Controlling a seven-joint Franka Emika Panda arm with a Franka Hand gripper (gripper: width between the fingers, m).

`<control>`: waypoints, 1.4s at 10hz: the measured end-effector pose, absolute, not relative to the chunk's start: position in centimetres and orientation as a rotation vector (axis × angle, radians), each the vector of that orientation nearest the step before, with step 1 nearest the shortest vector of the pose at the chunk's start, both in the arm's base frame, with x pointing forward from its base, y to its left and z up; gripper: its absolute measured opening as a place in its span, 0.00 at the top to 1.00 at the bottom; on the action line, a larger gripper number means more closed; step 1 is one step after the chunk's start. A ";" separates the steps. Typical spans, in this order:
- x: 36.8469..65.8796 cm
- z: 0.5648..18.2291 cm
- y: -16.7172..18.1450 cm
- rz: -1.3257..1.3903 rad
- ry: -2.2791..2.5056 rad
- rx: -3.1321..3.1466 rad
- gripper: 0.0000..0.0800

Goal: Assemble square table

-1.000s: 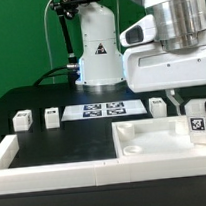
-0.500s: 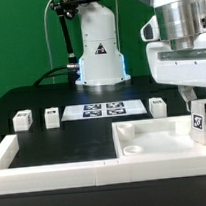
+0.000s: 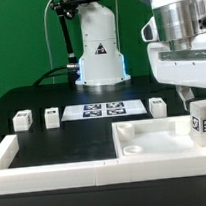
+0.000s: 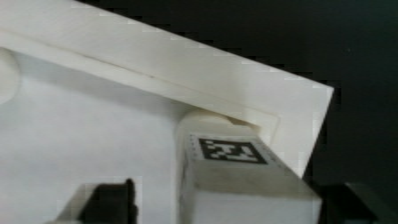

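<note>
The square table's white top (image 3: 145, 148) lies tray-like at the exterior view's front right; in the wrist view its corner (image 4: 160, 90) fills the frame. A white tagged leg post (image 3: 201, 121) stands upright at the top's near right corner, its tag (image 4: 231, 152) facing the wrist camera. My gripper (image 3: 198, 103) hangs straight over this leg, its fingers on either side of it. The jaws are open, with a pale gap showing between one finger (image 4: 111, 200) and the leg (image 4: 240, 185). Three more leg posts (image 3: 22, 120), (image 3: 52, 117), (image 3: 156, 106) stand loose on the black table.
The marker board (image 3: 102, 109) lies flat behind the table top, between the loose legs. A low white wall (image 3: 57, 175) borders the front and left of the work area. The arm's base (image 3: 97, 51) stands at the back.
The wrist turned over the leg during the first half second. Since then the jaws have spread apart off the leg, which stays standing at the corner.
</note>
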State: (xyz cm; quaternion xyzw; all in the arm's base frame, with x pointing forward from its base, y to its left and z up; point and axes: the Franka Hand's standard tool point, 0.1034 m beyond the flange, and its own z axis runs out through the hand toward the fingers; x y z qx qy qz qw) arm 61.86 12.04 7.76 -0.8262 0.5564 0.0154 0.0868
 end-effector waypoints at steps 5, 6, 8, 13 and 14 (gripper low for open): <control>61.9 7.6 12.3 -0.010 0.933 -2.819 0.19; 61.8 7.5 12.4 -0.012 0.768 -2.877 0.19; 62.0 7.6 12.3 -0.013 0.510 -2.960 0.19; 62.9 8.1 11.8 -0.122 -0.132 -3.070 0.19; 63.1 8.1 11.7 -0.162 -0.209 -3.066 0.19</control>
